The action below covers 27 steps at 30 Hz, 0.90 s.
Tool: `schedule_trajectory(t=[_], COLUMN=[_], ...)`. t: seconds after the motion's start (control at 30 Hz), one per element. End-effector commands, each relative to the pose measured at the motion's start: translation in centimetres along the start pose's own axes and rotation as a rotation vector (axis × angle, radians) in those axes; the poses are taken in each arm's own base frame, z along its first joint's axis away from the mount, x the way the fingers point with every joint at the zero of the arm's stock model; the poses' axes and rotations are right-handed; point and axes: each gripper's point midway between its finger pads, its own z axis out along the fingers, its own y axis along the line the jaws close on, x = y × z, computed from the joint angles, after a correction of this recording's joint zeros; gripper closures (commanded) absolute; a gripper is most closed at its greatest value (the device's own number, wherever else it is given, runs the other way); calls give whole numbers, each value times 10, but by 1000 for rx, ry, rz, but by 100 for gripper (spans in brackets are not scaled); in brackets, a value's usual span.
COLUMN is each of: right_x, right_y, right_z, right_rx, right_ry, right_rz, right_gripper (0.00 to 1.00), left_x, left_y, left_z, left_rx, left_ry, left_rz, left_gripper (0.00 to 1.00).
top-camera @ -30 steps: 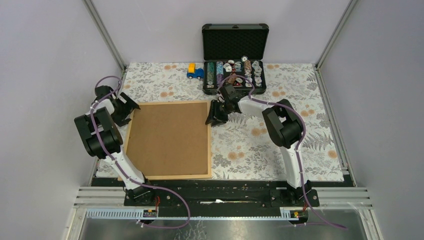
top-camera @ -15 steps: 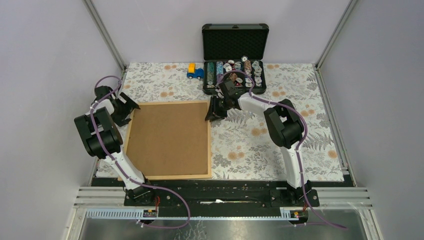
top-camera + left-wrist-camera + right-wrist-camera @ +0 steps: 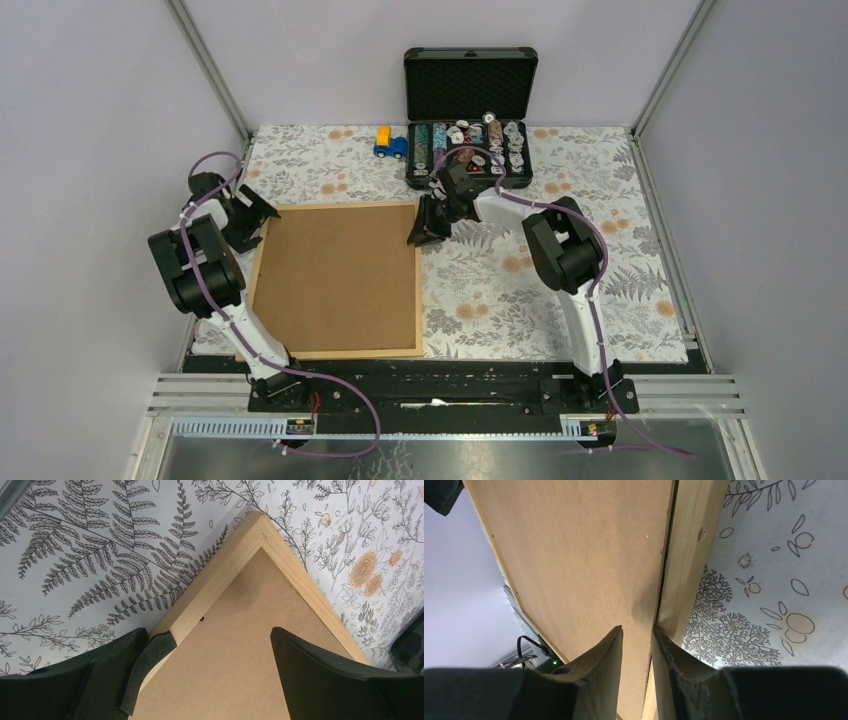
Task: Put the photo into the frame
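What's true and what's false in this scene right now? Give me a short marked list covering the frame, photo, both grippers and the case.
1. The frame lies flat with its brown backing sheet facing up. True.
2. The photo lies in plain sight beside the frame. False: no photo shows in any view.
3. The left gripper has its jaws wide open at the frame's far-left corner. True.
4. The black case stands open at the far edge. True.
5. The right gripper hovers over the black case. False: it is at the frame's far-right corner, jaws nearly together.
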Motion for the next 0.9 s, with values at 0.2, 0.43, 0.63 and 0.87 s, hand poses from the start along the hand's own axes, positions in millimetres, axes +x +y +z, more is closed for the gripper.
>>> schedule_trajectory(t=[0.2, 0.43, 0.63, 0.87], right_x=[13, -1, -28, -24], right_y=[-3, 78, 143, 137], right_z=[32, 16, -11, 13], right_rx=[57, -240, -451, -423], right_ry=[24, -3, -91, -70], right_rz=[-70, -92, -108, -47], right_gripper=[64, 64, 64, 65], left_x=[59, 84, 102, 111], left_y=[2, -7, -16, -26], left_z=[23, 27, 22, 20], left_rx=[38, 123, 177, 203], left_ry=[193, 265, 296, 312], left_rz=[-53, -93, -101, -80], left_gripper=[1, 1, 3, 5])
